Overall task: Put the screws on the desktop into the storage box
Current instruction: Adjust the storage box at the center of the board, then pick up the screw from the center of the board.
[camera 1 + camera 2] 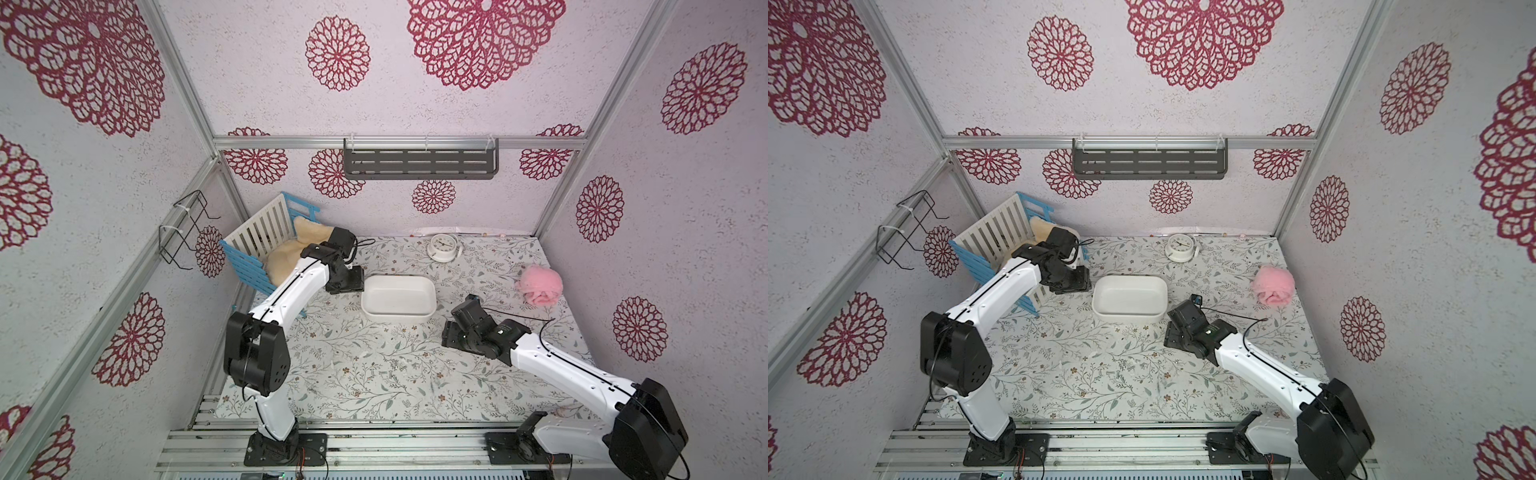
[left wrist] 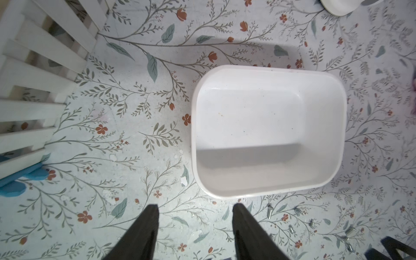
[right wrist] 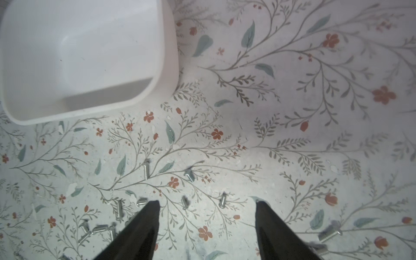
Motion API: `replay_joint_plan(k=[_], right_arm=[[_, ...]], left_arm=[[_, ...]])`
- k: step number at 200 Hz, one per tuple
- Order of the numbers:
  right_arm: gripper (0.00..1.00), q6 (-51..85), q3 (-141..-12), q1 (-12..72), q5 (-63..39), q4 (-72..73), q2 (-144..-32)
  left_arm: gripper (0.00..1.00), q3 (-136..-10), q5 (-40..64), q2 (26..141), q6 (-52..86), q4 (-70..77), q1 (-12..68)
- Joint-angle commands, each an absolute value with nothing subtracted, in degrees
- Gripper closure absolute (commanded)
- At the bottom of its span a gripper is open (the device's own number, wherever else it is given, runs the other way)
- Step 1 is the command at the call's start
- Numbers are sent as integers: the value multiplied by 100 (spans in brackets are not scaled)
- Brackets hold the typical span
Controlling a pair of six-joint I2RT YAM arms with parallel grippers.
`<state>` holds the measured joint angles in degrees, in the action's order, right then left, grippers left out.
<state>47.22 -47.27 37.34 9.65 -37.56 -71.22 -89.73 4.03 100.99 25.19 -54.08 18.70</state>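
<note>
A vine-printed desk point(image 1: 478, 266) inside walls point(image 1: 374, 104) of red medallions, with both tools spread above it.

The left tool point(image 2: 196, 205) hangs with its fingers apart and nothing between them. The white storage box point(image 2: 267, 68) stands on the desk just ahead of its tips, and a blue-and-white crate point(image 1: 243, 266) is off to one side. The right tool point(image 3: 207, 202) is also spread and holds nothing. The screws point(image 3: 145, 171) lie scattered on the desk around its tips: two between them, a cluster beside one finger, two outside the other finger and two a little ahead. All are outside the box, which sits farther ahead.
</note>
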Motion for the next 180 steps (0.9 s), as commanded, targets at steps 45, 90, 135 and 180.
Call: replay_joint_plan(k=[45,90,135,180], right_arm=[[47,7150,-4178,4166,1618,-4784,-6318],[49,7535,-3553,4093,1597,-5038,-5877],[51,7633,-3047,3643,1509,-5106,-5321],[51,7413,-3094,3269,1521,-5102,-5443]], left_arm=[[43,-8165,997,9994,2696,-5012,1372],[43,-7982,905,10103,2682,-5021,1406],[43,-8029,1023,10293,2603,-5035,1542],[44,-8084,1168,10413,2526,-5036,1547]])
